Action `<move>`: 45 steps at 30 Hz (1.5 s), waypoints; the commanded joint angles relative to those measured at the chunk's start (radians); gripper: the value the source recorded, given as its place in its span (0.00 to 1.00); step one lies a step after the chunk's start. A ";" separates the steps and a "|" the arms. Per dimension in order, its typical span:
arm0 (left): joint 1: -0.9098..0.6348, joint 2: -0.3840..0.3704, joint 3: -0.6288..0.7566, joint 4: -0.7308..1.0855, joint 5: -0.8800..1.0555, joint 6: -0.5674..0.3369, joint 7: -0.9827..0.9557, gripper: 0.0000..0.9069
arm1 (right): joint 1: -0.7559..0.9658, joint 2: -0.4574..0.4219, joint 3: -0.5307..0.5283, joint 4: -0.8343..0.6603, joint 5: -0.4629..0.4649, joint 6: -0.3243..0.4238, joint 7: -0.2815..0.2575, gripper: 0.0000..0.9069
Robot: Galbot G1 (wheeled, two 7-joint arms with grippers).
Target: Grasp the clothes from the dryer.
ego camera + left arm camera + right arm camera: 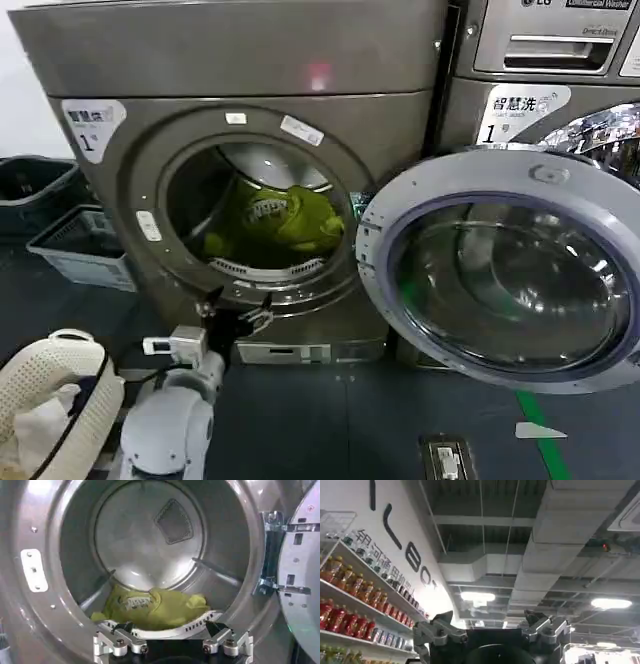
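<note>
- Head view: the clothes (282,222) lie low in the dryer (240,150) drum, door (505,270) swung wide; the left gripper (237,312) hovers just below the porthole.
- Left wrist view: its fingers (116,641) are spread apart, empty, before the clothes (152,609).
- Right wrist view: the right gripper (492,635) points at the ceiling, fingers (440,632) apart, empty.

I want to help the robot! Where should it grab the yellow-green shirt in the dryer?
Probably the raised hump of the soft yellow-green fabric bundle, beside its pale print. Come straight in through the round front opening, over the lower rim, since it lies heaped on the steel drum's floor.
</note>
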 commanded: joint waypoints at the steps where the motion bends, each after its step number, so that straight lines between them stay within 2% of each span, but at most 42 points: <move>1: -0.001 0.000 0.002 0.007 0.014 0.049 -0.003 1.00 | 0.000 0.003 -0.001 0.003 0.000 0.001 0.001 1.00; 34: -0.006 -0.002 0.000 0.029 0.014 0.049 -0.002 1.00 | 0.006 0.031 -0.014 0.004 0.002 0.029 0.006 1.00; 39: -0.029 -0.004 -0.002 0.045 0.030 0.049 0.003 1.00 | 0.004 0.033 -0.013 0.005 0.002 0.029 0.009 1.00; 45: -0.123 -0.010 -0.003 0.157 0.112 0.049 0.011 1.00 | 0.002 0.030 -0.015 0.003 0.003 0.030 0.008 1.00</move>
